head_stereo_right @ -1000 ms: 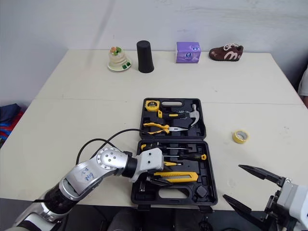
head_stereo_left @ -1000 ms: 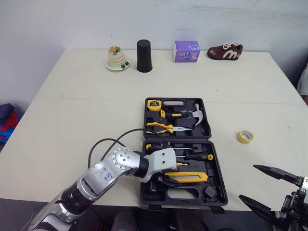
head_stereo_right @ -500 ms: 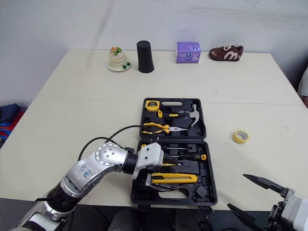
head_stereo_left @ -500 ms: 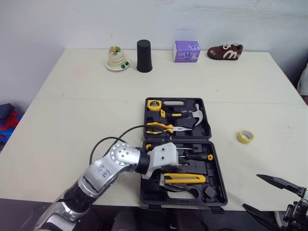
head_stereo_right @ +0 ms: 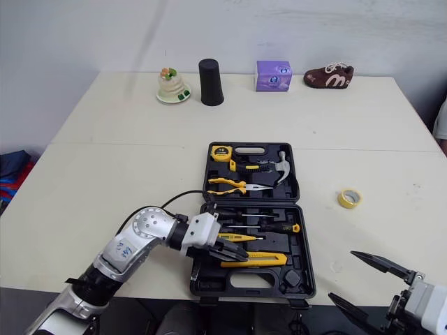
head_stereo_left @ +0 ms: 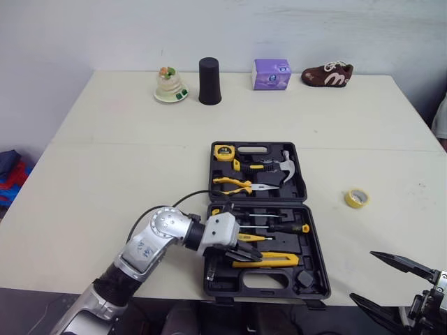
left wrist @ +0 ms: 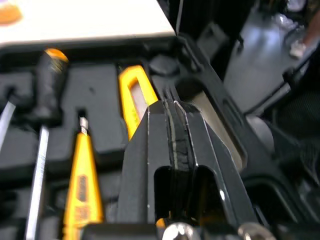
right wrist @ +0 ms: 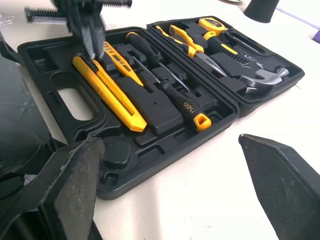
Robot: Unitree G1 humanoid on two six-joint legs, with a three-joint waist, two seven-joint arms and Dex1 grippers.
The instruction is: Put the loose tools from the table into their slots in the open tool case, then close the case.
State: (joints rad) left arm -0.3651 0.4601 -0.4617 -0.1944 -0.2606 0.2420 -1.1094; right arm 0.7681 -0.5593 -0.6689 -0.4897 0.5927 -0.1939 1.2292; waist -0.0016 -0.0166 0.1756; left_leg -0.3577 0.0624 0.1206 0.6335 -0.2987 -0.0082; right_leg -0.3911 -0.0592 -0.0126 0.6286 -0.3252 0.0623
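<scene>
Left of the open black plastic tool case (head_stereo_left: 316,246) the cream tabletop (head_stereo_left: 112,167) is bare, as is a wide band behind it, up to the far row: white ornament dish (head_stereo_left: 170,87), black cup (head_stereo_left: 209,81), purple tissue pack (head_stereo_left: 271,74), brown shoe (head_stereo_left: 327,75). A small yellow tape roll (head_stereo_left: 356,198) sits in the strip to its right. The left gripper (head_stereo_left: 257,255), on its silver arm, covers its near left part.

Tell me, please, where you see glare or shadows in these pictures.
Left eye view: the light is soft and even, and the black cup throws only a faint shadow on the table. Right wrist view: the hammer head carries a bright glint. Left wrist view: thin white highlights run along the edges of the shut left hand.
</scene>
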